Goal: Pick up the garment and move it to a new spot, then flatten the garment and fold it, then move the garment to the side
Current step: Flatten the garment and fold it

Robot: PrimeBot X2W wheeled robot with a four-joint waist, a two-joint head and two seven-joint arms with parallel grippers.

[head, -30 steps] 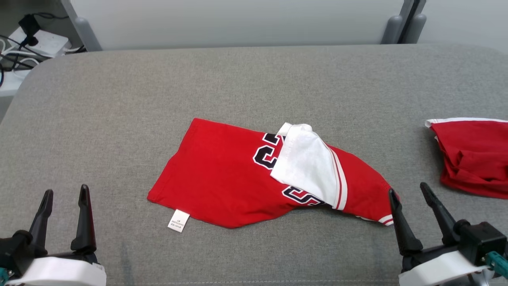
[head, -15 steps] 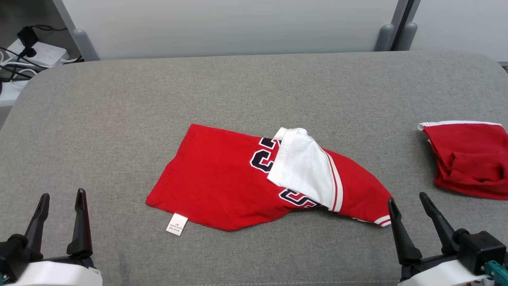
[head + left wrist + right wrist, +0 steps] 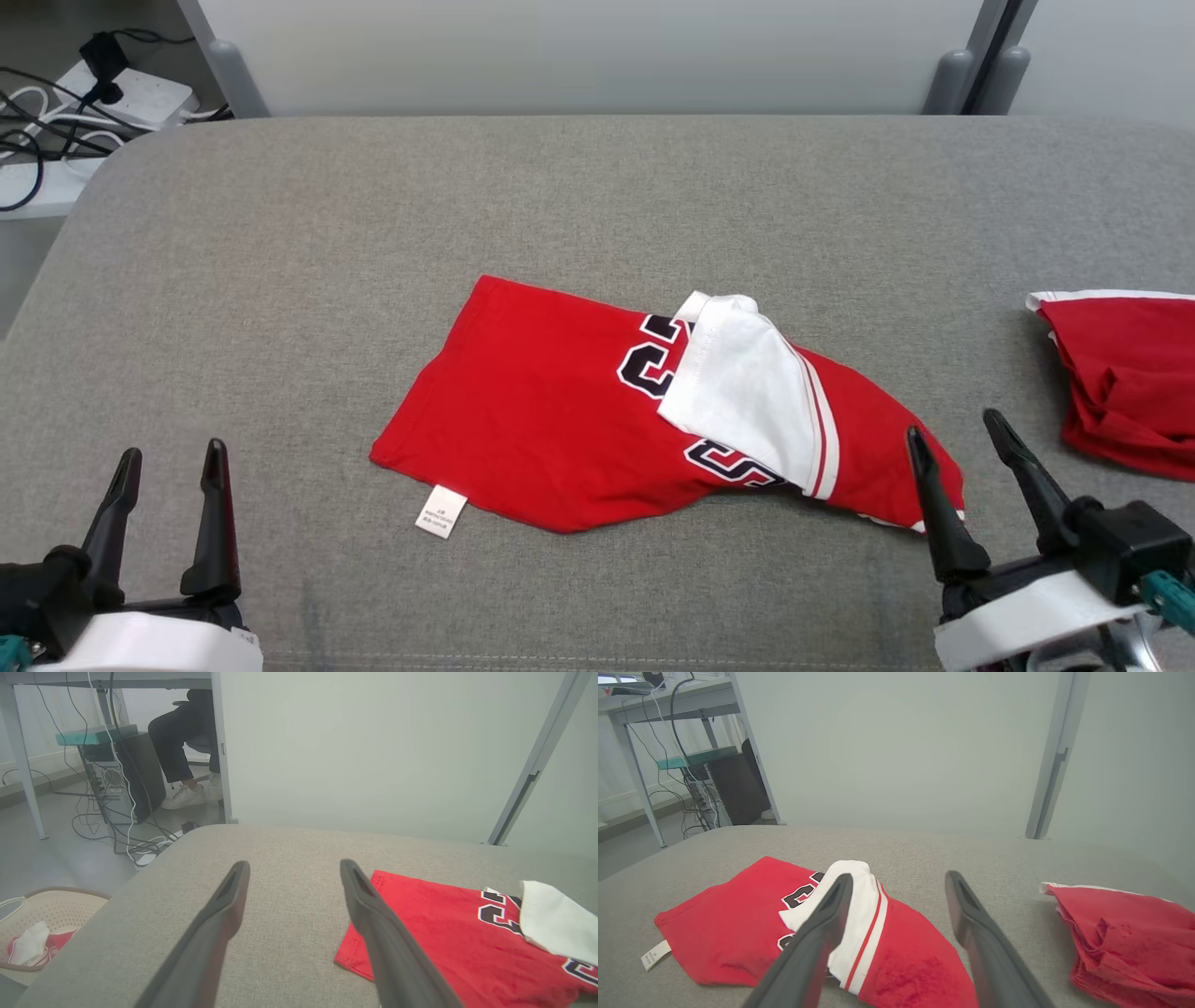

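1. Hard-to-read bits first: the dark numerals on the folded red garment (image 3: 560, 420) are half buried under its white flap (image 3: 747, 392), so no idea what the number is. The print on the little white care label (image 3: 441, 511) at its near edge is way too small to read.
2. A second crumpled red cloth (image 3: 1130, 383) on the right of the head view gets chopped off by the frame edge.
3. The red garment lies roughly mid-way across the grey fabric-covered table (image 3: 597, 205), skewed, with its label end toward the left arm.
4. Left gripper (image 3: 174, 450): fingers spread wide apart, nothing between them. It sits by the table's front edge, well apart from the garment's left corner.
5. Right gripper (image 3: 952, 425): also spread wide and empty. Its inner finger (image 3: 936, 504) overlaps the garment's right end in the head view, and I can't tell if it actually touches the cloth or just sits above it.
6. Off the table in the left wrist view: a pale perforated basket (image 3: 70, 905) with some cloth in it, partly cut off, and a seated person's legs (image 3: 180, 751) behind a desk, upper body hidden.
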